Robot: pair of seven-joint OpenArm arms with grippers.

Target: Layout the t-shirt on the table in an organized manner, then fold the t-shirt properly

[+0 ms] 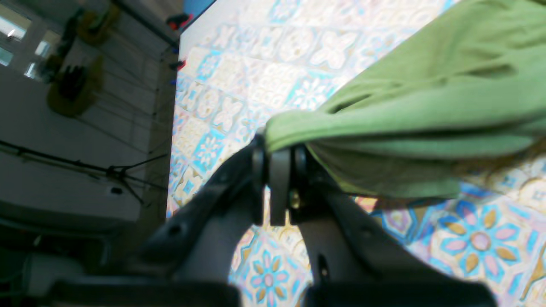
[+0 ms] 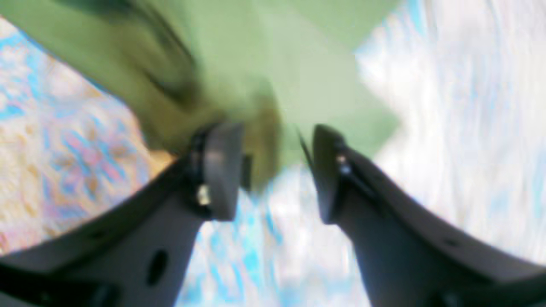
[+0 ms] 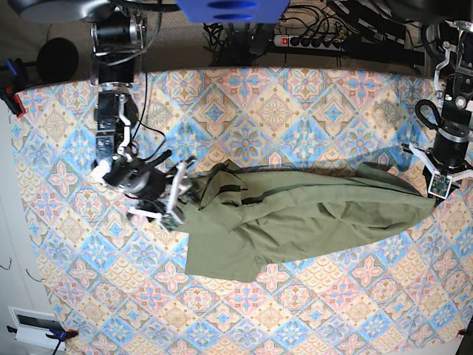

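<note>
The olive-green t-shirt [image 3: 310,214] lies stretched in a long, bunched band across the middle of the table [image 3: 295,103], with a wider flap hanging toward the front at its left part. My left gripper [image 1: 279,147] is shut on one end of the t-shirt [image 1: 426,106], at the right side of the base view [image 3: 437,188], and that end is lifted high off the table [image 1: 256,76]. My right gripper [image 2: 273,170] stands open at the t-shirt's other end [image 3: 179,200]. Its pads are apart, with the blurred green cloth [image 2: 273,64] just beyond them.
A power strip [image 3: 310,41] and cables run behind the table's far edge. Clamps [image 3: 11,96] grip the tablecloth at the left edge. In the left wrist view, the table edge [image 1: 172,128] drops to a floor with stands.
</note>
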